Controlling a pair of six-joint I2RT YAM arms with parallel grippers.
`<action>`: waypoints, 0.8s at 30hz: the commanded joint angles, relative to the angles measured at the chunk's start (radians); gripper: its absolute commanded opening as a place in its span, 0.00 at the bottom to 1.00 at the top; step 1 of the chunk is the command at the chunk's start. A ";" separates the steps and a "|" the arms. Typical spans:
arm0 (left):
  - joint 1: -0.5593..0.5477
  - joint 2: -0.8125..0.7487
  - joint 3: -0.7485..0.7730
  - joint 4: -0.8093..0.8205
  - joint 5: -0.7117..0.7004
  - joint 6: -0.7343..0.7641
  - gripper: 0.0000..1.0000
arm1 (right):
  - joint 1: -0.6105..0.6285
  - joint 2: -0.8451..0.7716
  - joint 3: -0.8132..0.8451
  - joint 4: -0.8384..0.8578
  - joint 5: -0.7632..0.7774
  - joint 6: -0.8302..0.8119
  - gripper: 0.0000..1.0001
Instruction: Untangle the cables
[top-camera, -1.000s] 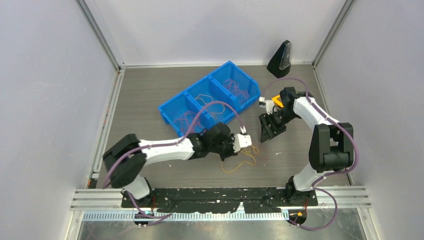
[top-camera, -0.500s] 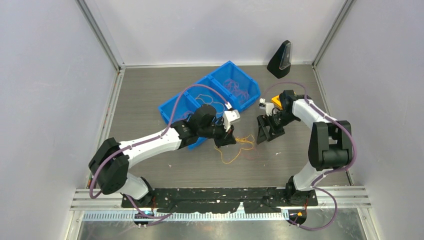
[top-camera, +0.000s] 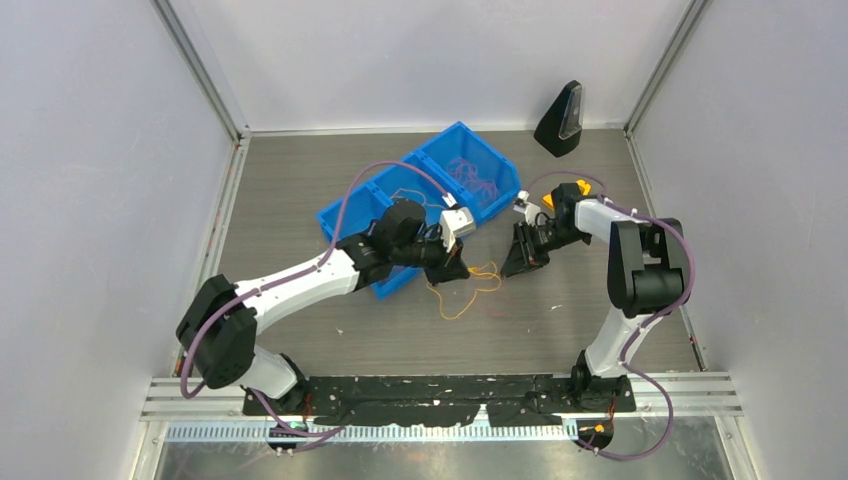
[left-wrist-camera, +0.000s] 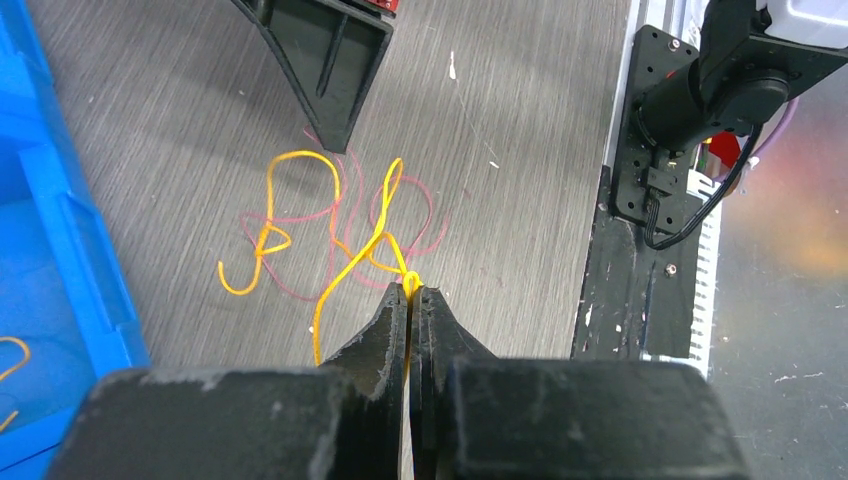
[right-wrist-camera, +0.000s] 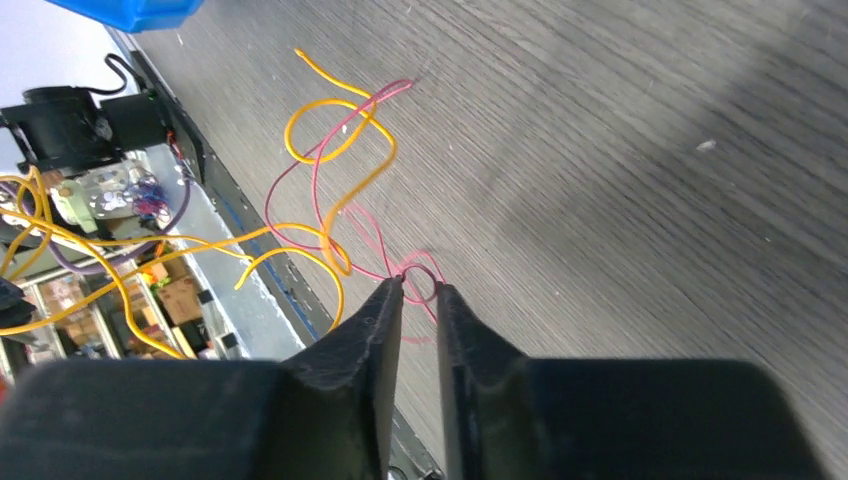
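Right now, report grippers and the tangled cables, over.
Left gripper shut on thin orange-yellow cable. Right gripper straddles thin pinkish-red cable loop, grip unconfirmed. Both cables interlaced between them.

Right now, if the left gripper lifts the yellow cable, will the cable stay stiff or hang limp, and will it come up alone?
Probably limp: the yellow cable lies in loose curls and is far thinner than the left gripper pinching it. It crosses the red cable several times, so that will likely drag along.
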 joint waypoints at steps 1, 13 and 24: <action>0.034 -0.010 0.067 -0.001 0.026 -0.006 0.00 | 0.000 0.023 0.006 0.009 -0.066 -0.019 0.14; 0.235 -0.375 0.111 -0.330 0.034 0.312 0.00 | -0.192 -0.071 0.063 -0.086 0.146 -0.104 0.06; 0.528 -0.416 0.191 -0.331 0.019 0.497 0.00 | -0.209 -0.064 0.099 -0.131 0.165 -0.122 0.06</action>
